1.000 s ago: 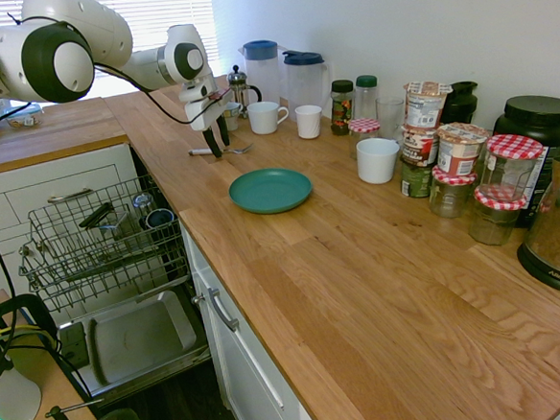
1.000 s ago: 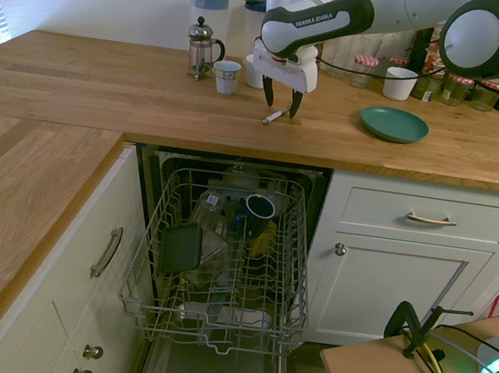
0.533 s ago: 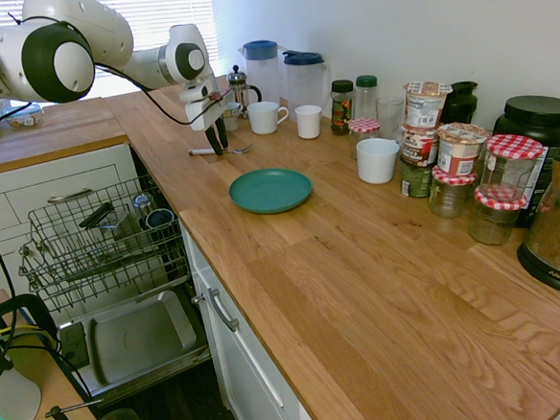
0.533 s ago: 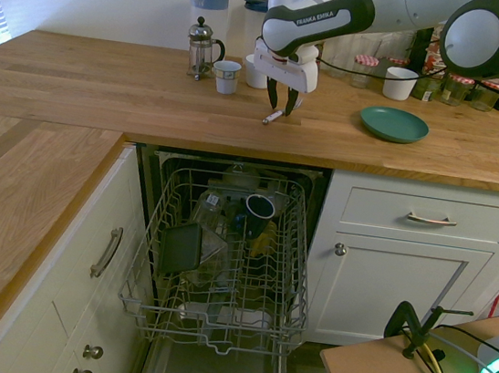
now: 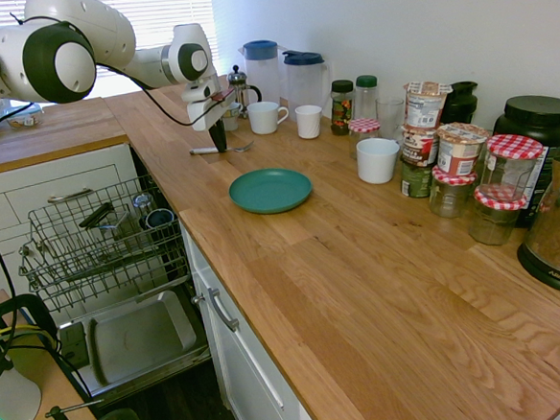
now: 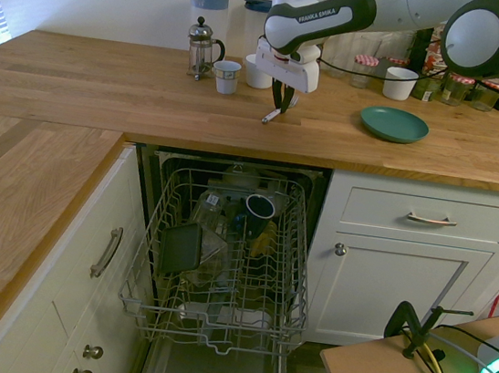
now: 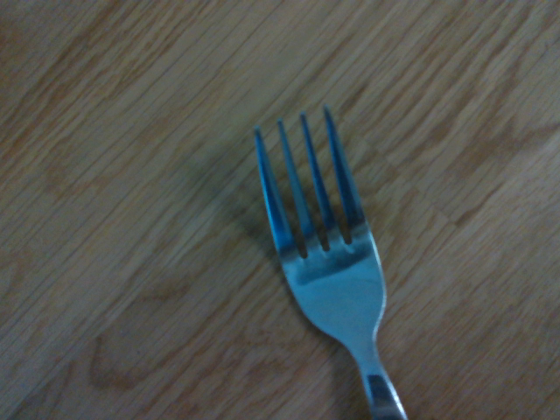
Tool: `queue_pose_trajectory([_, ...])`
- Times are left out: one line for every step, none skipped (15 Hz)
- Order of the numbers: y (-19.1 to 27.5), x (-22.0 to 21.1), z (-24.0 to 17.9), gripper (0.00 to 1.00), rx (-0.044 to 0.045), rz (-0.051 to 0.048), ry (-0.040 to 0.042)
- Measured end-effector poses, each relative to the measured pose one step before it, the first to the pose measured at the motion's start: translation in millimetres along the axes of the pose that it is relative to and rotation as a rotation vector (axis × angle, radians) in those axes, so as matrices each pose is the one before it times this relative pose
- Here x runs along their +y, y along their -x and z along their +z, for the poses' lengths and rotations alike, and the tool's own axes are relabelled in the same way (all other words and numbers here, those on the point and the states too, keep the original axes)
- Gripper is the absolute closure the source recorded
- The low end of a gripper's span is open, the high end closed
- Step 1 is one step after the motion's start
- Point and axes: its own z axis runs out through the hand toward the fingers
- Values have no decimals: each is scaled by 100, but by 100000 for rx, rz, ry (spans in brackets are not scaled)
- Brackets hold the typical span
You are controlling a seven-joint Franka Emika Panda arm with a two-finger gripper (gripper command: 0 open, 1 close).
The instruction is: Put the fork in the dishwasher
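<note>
Pinching slim silver metal fork on wooden countertop with black two-finger gripper pressed onto its handle; risking slip off thin smooth steel before reaching open dishwasher's grey wire rack

A round teal plate lies on the wooden countertop, near its front edge. Toward the wall stand a white ceramic mug, a small white cup, a glass French press and two clear jugs with blue lids. Jars with red-checked lids cluster further along, beside a white bowl
</note>
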Motion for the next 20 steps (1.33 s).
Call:
queue_pose_trajectory([-145, -200, -25, 100, -1190, -464, 65])
queue_pose_trajectory([-151, -216, -50, 100, -1302, -658, -198])
queue_pose_trajectory([-150, -229, -15, 100, -1242, -1219, -667])
queue_pose_trajectory([-163, -178, -14, 100, -1065, -1414, -880])
queue_pose_trajectory([-145, 29, -100, 100, -805, -1443, -753])
queue_pose_trajectory([14, 239, -341, 100, -974, -1974, -884])
queue_pose_trajectory([126, 447, -747, 100, -1176, -2398, -1056])
queue_pose_trajectory([229, 629, -1160, 100, -938, -2354, -784])
queue_pose_trajectory([253, 689, -1413, 100, -600, -1922, -703])
queue_pose_trajectory([362, 735, -1553, 100, -685, -1696, -637])
queue_pose_trajectory([564, 965, -1372, 100, -750, -1857, -393])
queue_pose_trajectory([632, 1287, -1275, 100, -683, -1900, -404])
queue_pose_trajectory([761, 1368, -1074, 100, -676, -2306, -524])
queue_pose_trajectory([833, 1474, -1004, 100, -547, -2568, -576])
queue_pose_trajectory([881, 1649, -854, 100, -127, -2867, -84])
queue_pose_trajectory([994, 1809, -785, 100, 175, -2938, -149])
queue_pose_trajectory([1056, 1903, -648, 100, 538, -2579, -42])
queue_pose_trajectory([1083, 2050, -598, 100, 501, -2325, 403])
queue_pose_trajectory([1085, 2165, -511, 100, 30, -1975, 219])
queue_pose_trajectory([925, 2063, -321, 100, -291, -2065, -180])
